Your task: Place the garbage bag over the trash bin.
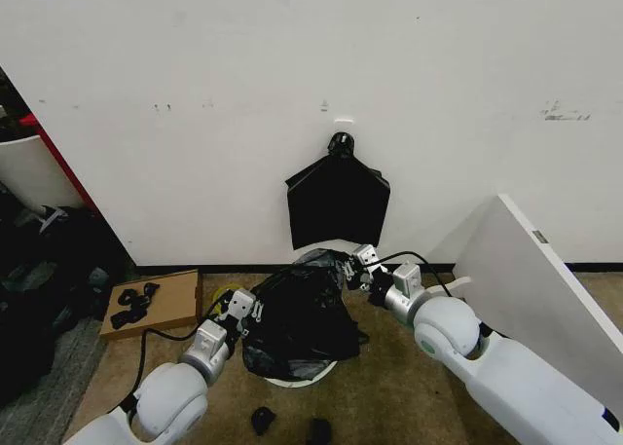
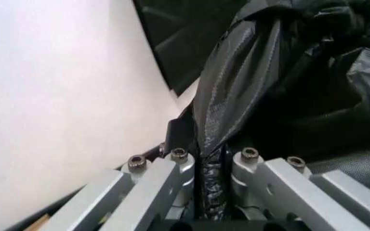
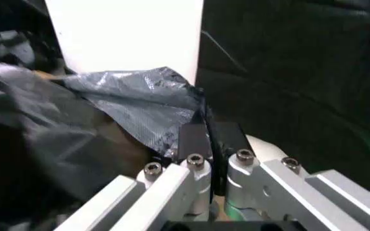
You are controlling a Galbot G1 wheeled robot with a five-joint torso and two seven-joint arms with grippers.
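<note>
The garbage bag (image 1: 297, 318), glossy black and crinkled, lies bunched over the trash bin (image 1: 292, 380); only a strip of the bin's white edge shows beneath it, on the floor by the wall. At the bag's left side my left gripper (image 1: 243, 307) is shut on a pinched fold of its film (image 2: 236, 96). My right gripper (image 1: 360, 263) sits at the bag's far right edge. In the right wrist view it (image 3: 209, 139) is shut on a grey-black flap of the bag (image 3: 140, 101). The film (image 2: 209, 159) runs straight down between my left gripper's closed fingers.
A flat black bag bundle (image 1: 337, 206) hangs from a wall hook just behind the bin. A cardboard box (image 1: 161, 299) holding black scraps lies on the floor to the left. A white board (image 1: 540, 289) leans at the right. Small black scraps (image 1: 263, 421) lie in front.
</note>
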